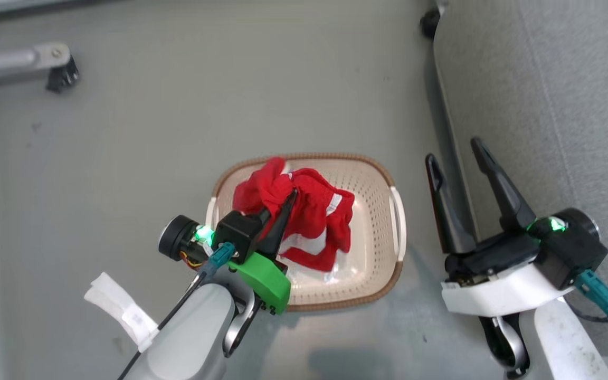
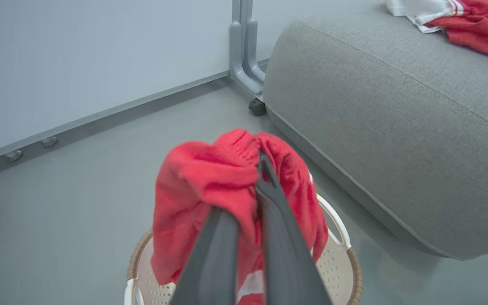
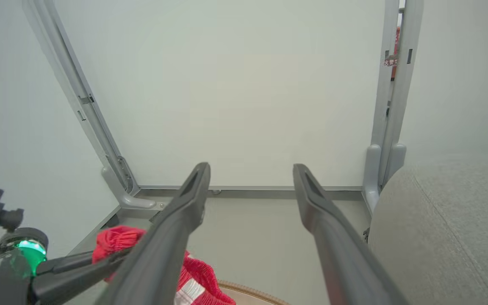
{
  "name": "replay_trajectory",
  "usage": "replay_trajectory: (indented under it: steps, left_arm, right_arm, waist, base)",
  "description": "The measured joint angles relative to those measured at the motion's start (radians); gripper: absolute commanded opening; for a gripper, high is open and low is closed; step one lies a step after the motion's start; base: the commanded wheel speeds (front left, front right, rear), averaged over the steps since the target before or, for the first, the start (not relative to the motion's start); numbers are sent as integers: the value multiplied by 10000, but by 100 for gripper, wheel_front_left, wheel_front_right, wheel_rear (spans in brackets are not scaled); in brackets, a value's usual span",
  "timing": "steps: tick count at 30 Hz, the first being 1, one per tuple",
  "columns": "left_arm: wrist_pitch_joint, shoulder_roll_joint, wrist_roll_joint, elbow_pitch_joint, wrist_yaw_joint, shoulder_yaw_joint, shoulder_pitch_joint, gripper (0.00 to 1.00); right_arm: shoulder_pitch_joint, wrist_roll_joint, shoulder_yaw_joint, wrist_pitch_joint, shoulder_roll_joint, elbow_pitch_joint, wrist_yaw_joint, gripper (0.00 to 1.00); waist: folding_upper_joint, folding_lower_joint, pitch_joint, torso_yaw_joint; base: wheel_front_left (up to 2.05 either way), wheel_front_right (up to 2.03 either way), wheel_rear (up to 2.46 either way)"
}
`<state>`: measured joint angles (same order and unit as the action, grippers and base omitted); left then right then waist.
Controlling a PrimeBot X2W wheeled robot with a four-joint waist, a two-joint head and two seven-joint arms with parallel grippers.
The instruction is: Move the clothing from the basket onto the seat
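Here, at the head view's centre, the left pincer point(image 1: 292, 196) is pinched tight on a red garment point(image 1: 314, 216) bunched over the basket point(image 1: 375, 211); the right pincer point(image 1: 453, 153) gapes empty at right, beside the seat point(image 1: 547, 79). The left wrist view shows a second garment point(image 2: 472, 25) lying on the seat, upper right. The right wrist view shows that pincer's fingers point(image 3: 184, 212) wide apart. The lift-out seems in hand; next comes a carry rightward over the seat's edge, then release.

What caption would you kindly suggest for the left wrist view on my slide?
Left gripper shut on a red garment over the basket, with a second garment lying on the grey seat.
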<state>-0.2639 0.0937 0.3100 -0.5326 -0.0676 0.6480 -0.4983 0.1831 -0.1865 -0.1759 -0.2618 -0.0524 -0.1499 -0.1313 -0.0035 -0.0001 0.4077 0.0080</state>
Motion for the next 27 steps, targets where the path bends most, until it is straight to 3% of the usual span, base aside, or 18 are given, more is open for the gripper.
replay_trajectory:
  steps: [9, 16, 27]
  left_arm:
    - [0, -88, -596, 1237, -107, -1126, 713, 0]
    - [0, -163, -1020, 2040, -180, -1473, 829, 0]
    - [0, -282, -1183, 3304, -359, -1524, 825, 0]
  right_arm:
    - [-888, -140, -422, 0, 27, 604, 0, 100]
    - [-1464, -240, -581, 0, 31, 849, 0, 100]
    - [-1664, -337, -608, 0, 31, 909, 0, 100]
  waist:
    - [0, 0, -1998, 0]
    - [0, 0, -3224, -48]
    - [0, 0, -3947, -17]
  base:
    - [0, 0, 0]
    - [0, 0, 0]
    - [0, 0, 0]
